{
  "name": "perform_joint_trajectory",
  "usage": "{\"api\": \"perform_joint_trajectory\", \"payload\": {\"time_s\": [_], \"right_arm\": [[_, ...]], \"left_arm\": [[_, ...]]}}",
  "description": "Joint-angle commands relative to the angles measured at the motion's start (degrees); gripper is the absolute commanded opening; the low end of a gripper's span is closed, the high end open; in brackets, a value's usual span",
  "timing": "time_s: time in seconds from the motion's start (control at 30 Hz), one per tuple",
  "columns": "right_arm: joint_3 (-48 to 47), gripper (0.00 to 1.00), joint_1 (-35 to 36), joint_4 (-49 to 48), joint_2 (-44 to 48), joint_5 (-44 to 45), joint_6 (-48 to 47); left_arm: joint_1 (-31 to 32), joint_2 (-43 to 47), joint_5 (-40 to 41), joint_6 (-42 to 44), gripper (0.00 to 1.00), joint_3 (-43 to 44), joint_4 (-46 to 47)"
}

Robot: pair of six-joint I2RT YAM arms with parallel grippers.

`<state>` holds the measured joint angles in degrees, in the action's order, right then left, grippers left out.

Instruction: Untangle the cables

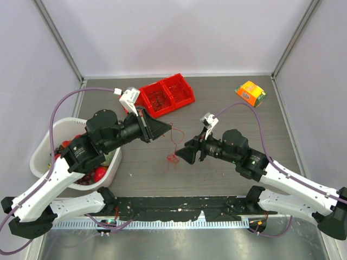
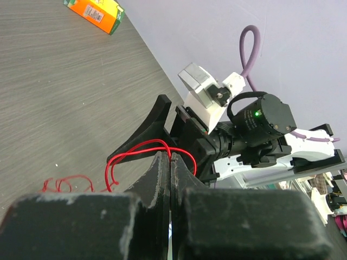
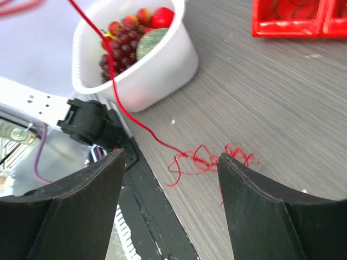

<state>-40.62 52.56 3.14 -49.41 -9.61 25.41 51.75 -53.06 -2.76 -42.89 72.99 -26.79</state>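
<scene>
The left claw (image 1: pixel 167 128) is closed tight, its two dark fingers (image 2: pixel 157 184) pressed flat together in its own wrist view, and it pinches a loop of the red cable (image 2: pixel 142 147) right at the tips, so that the thin wire arcs over and down on either side of them. From that pinch a single strand hangs down above the surface (image 1: pixel 227 135), and the rest of the red cable (image 1: pixel 173 157) dangles from it in a small scribbly clump near the middle, a little toward the near edge. The right claw (image 1: pixel 178 156) hovers just beside that clump on its right, with its jaws spread wide and nothing held between them. In the right wrist view, the clump (image 3: pixel 209 161) hangs in front of the grey surface in the gap between the two fingers (image 3: pixel 87 206), and the raised strand runs up and away to the upper left, crossing in front of a white basket (image 3: pixel 157 70) that holds grapes (image 3: pixel 122 46) and other fruit. Seen from above, that basket (image 1: pixel 46 135) sits at the left edge of the surface, partly under the left arm. A red bin (image 1: pixel 160 81) with compartments stands behind the left claw toward the far side; thin lines show inside it, too small to make out. An orange box (image 1: pixel 250 93) lies well apart in the far right corner, and it shows too at the top of the left wrist view (image 2: pixel 97 12).
</scene>
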Motion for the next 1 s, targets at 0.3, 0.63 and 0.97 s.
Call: {"api": "perform_joint_trajectory", "payload": {"time_s": [0.3, 0.63, 0.97], "right_arm": [[-4.1, 0.61, 7.3, -18.7, -17.0, 21.4, 1.7], [7.3, 0.39, -3.3, -39.7, -42.8, 21.3, 2.9], [12.9, 0.43, -8.7, -31.5, -34.6, 27.1, 4.6]], "left_arm": [[0.0, 1.2, -2.5, -0.3, 0.00, 4.9, 2.1], [0.0, -3.1, 2.2, 10.2, 0.00, 32.6, -8.8], [0.0, -9.0, 6.9, 14.4, 0.00, 45.2, -13.2]]}}
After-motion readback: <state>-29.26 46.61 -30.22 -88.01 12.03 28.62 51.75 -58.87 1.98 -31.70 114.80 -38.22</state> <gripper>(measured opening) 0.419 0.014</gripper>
